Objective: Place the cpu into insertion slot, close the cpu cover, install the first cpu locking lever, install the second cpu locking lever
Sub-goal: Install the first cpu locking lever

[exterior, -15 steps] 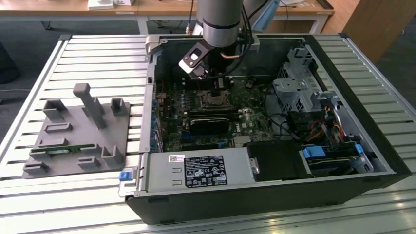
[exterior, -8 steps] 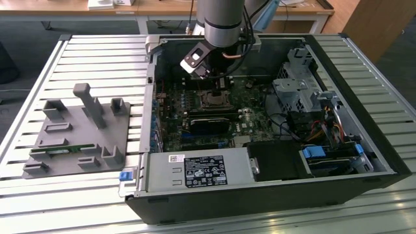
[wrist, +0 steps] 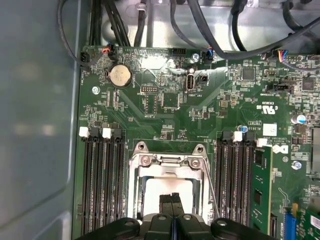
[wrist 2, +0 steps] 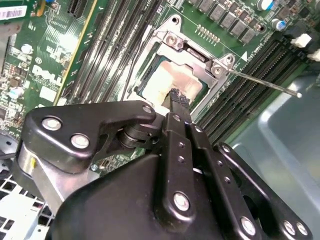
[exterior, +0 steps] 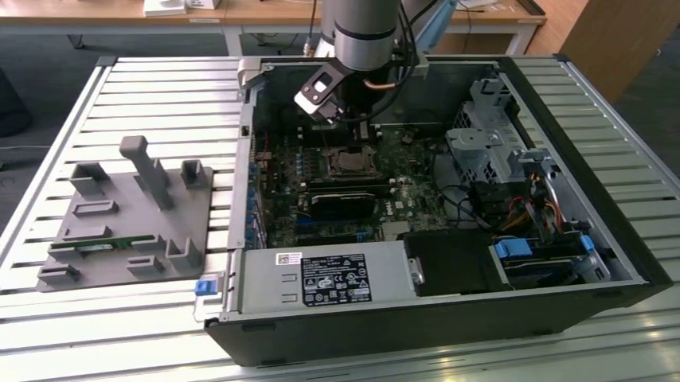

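The insertion slot (exterior: 349, 163) sits mid-motherboard inside the open computer case. In it lies the cpu (wrist 2: 162, 82), its pale metal top (wrist: 152, 192) showing through the silver cpu cover (wrist: 167, 161), which lies flat around it (wrist 2: 172, 40). My gripper (wrist 2: 176, 97) hangs just above the cpu with its black fingers pressed together and nothing between them; its tip (wrist: 171, 199) is over the chip's middle. A thin locking lever (wrist 2: 260, 82) sticks out from the socket's corner over the memory slots; a second one runs along the socket's other side (wrist: 212, 187). In the exterior view the gripper (exterior: 356, 127) is right behind the socket.
Long black memory slots (wrist: 102, 185) flank the socket on both sides (wrist: 235, 180). A drive cage (exterior: 483, 151) and cables stand at the exterior view's right, a power supply (exterior: 324, 278) at the front. A grey fixture plate (exterior: 127, 223) lies outside the case on the left.
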Controlling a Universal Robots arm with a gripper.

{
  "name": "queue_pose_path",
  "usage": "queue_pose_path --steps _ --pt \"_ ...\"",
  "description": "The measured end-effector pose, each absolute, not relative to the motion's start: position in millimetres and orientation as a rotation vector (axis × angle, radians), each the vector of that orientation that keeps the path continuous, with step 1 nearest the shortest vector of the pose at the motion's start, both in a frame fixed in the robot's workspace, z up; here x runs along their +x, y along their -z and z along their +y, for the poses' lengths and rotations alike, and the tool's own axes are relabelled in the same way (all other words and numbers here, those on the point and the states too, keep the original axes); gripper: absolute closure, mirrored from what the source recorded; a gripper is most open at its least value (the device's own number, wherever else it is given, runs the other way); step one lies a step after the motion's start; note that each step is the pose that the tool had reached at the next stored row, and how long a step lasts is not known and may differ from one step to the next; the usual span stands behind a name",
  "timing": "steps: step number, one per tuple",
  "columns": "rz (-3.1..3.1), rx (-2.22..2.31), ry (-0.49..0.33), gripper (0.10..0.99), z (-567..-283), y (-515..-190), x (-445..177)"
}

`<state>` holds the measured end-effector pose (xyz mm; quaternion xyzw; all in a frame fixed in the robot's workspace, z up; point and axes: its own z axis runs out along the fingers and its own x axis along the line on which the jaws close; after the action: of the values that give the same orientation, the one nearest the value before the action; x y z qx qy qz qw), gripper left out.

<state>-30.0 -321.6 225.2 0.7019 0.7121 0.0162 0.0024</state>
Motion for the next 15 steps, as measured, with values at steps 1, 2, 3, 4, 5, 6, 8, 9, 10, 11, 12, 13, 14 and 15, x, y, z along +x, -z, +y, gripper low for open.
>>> queue_pose_path --steps 1,2,3,4,5,6,8,9,10,11,12,13,14,15 --pt "2.234 2.202 -0.051 0.980 -322 -227 -30" --pt "2.234 2.202 -0.051 0.980 -322 -229 -30" --pt "2.234 2.202 -0.051 0.980 -322 -232 -30" --pt "2.234 2.202 -0.051 0.980 -322 -234 -30" --pt "2.234 2.202 -0.051 0.980 -322 -237 -30" --pt "2.234 2.202 -0.051 0.980 -322 -239 -30" --pt "2.234 2.202 -0.051 0.980 -322 -244 -30" --pt "2.234 2.202 -0.051 0.980 -322 -246 -30" --pt "2.234 2.202 -0.051 0.980 -322 -249 -30" --pt "2.234 2.202 -0.051 0.980 -322 -251 -30" --pt "2.234 2.202 -0.051 0.980 -322 -253 -30" --pt "2.234 2.202 -0.051 0.980 -322 -255 -30" --pt "2.234 2.202 -0.051 0.980 -322 -257 -30" --pt "2.234 2.202 -0.051 0.980 -322 -259 -30"
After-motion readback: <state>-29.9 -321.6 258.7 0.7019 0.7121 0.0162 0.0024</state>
